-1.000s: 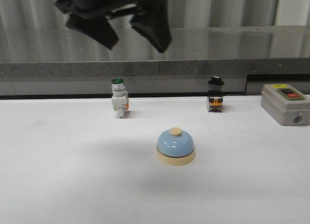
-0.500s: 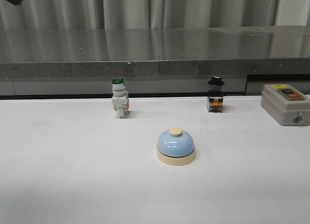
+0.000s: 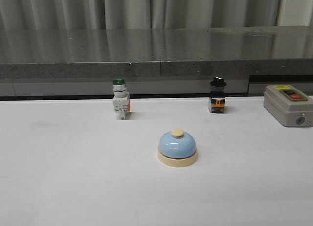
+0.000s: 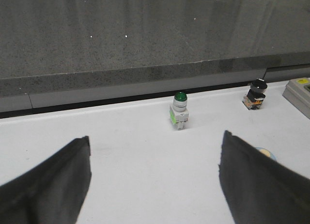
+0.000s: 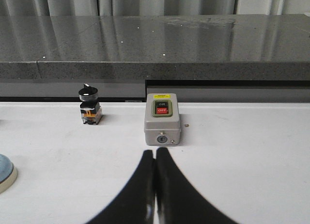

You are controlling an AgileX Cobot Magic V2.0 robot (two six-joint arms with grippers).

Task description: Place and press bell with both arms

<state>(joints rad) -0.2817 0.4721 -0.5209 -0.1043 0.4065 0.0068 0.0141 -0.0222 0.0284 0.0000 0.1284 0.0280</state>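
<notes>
Jaws of the left gripper [image 4: 154, 185] are spread wide and empty; those of the right gripper [image 5: 155, 185] are closed, tips touching. In front of the green-capped switch [image 3: 120, 104], slightly rightward, the bell [image 3: 177, 147] sits upright. A light, rigid, smooth dome is judged; the cream base rim offers grip.

The grey rectangular switch box [image 5: 162, 120] carries a yellow label at twelve o'clock above its buttons, print too small to read; the red button seems marked "OFF".
</notes>
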